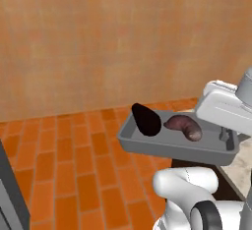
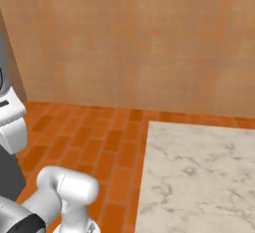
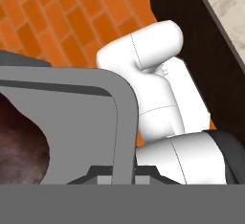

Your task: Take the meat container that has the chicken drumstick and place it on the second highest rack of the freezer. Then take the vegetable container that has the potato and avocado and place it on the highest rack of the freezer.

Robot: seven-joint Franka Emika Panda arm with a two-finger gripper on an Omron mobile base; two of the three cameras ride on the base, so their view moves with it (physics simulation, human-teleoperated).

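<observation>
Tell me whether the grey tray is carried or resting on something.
Carried: the tray hangs above the brick floor, the end effector shut on its rim, potato and avocado inside.

**Surfaces and finishes**

The vegetable container (image 1: 147, 145) is rendered as smooth, matt grey plastic with rounded edges. A smooth, near-black skin is shown on the avocado (image 1: 146, 120), and a slightly glossy reddish-brown skin on the potato (image 1: 184, 127). The floor (image 1: 74, 175) is laid in matt orange brick tiles. The worktop (image 2: 199, 177) is finished as pale veined marble.
</observation>
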